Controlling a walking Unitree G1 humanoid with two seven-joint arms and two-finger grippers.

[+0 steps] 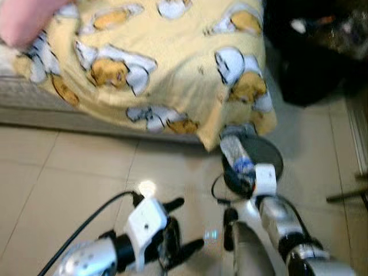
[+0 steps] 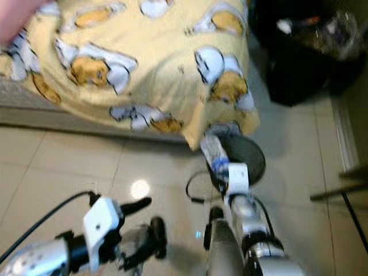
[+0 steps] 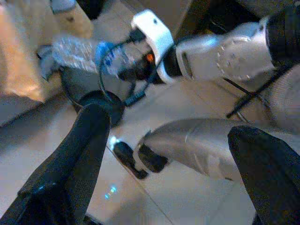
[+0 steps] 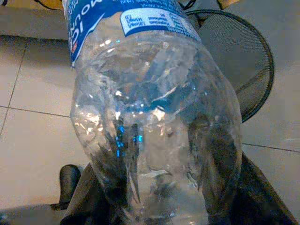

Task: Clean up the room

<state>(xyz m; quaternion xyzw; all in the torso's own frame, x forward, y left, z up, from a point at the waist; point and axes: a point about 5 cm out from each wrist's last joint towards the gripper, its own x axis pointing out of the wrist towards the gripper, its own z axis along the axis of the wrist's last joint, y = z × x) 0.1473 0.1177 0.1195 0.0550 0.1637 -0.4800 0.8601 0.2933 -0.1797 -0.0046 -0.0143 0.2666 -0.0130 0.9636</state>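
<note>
A clear, crumpled plastic bottle with a blue label is held by my right gripper, which is shut on its lower end. In the right wrist view the bottle looms close between the fingers. It hangs tilted over the near rim of a round black mesh waste basket that stands on the tiled floor at the corner of the bed. My left gripper is open, low at the front left and apart from the bottle, with nothing between its fingers.
A bed with a yellow cartoon-print blanket spans the back, a pink pillow at its far left. Dark bags are piled at the back right. A black cable loops beside the basket. A dark rod lies at the right.
</note>
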